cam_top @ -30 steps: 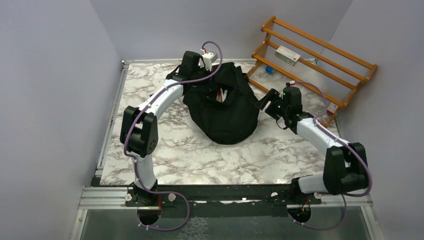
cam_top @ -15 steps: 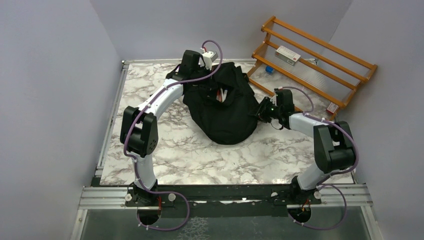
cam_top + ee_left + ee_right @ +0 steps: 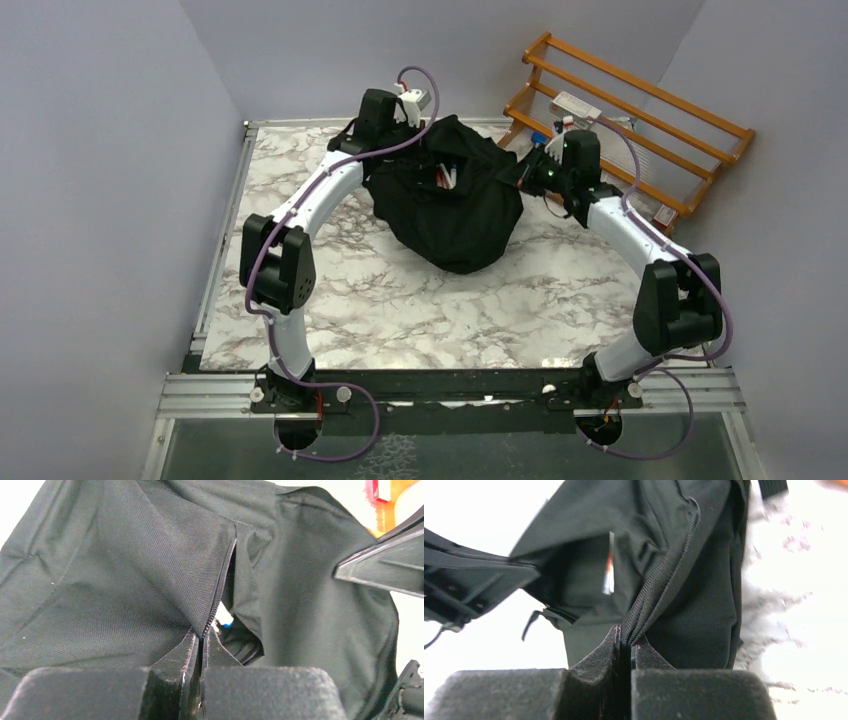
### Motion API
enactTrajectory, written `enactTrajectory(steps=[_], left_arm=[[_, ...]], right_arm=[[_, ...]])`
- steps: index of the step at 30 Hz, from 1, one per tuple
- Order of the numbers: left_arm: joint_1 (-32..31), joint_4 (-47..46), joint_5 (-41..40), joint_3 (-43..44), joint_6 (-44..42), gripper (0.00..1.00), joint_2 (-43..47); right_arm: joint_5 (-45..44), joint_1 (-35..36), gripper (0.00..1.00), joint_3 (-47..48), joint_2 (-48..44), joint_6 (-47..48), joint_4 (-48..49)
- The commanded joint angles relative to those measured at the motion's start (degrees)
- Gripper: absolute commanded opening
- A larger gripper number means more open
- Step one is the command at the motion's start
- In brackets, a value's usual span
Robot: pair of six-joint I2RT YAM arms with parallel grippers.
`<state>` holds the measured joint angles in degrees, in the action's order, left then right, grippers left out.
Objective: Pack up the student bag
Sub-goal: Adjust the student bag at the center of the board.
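Note:
The student bag [image 3: 455,215], a big black fabric backpack, lies at the back middle of the marble table, its mouth gaping with white and red things inside. My left gripper [image 3: 392,152] is shut on the zipper edge of the student bag [image 3: 150,570] at the bag's left rim. My right gripper [image 3: 525,175] is shut on the zipper edge of the student bag [image 3: 704,605] at its right rim. Both rims are lifted and pulled apart. A white piece with a blue tip [image 3: 225,619] shows in the opening.
An orange wooden rack [image 3: 640,120] leans at the back right, with a white box [image 3: 575,108] and a small blue item [image 3: 540,138] on it. Grey walls close both sides. The marble table [image 3: 400,310] ends at a metal rail in front.
My right gripper swung from the table's right side to the bag's right rim, shut on the zipper edge and lifted it. The bag has shifted toward the back.

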<state>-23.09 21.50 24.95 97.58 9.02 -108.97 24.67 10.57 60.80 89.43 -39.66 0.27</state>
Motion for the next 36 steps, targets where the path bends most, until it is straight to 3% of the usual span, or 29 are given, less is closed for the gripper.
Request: enactTrajectory(steps=[1, 7, 14, 23, 31, 36], left_arm=[[0.66, -0.96, 2.6, 5.92, 4.92, 0.0, 2.43], [4.61, 2.34, 0.9, 13.83, 6.89, 0.0, 3.34], [8.38, 5.48, -3.15, 16.59, 5.64, 0.0, 7.03], [10.29, 10.13, -11.9, 13.79, 0.81, 0.0, 12.03], [10.61, 10.67, -16.26, 5.01, -1.18, 0.0, 15.05], [10.61, 4.56, -14.22, -6.03, -0.1, 0.0, 16.37]], right_arm=[[1.26, 2.1, 0.0, 12.31, -3.29, 1.35, 0.47], [0.77, 9.38, 0.01, 28.89, 2.23, 2.16, -3.37], [3.88, 12.04, 0.0, 36.39, 7.18, 0.79, -1.91], [9.77, 12.99, 0.0, 32.55, 12.62, 1.84, 0.65], [4.82, 12.99, 0.01, 31.71, 21.3, 7.6, -3.71], [-3.63, 12.9, 0.16, 27.8, 21.78, 12.43, -3.99]])
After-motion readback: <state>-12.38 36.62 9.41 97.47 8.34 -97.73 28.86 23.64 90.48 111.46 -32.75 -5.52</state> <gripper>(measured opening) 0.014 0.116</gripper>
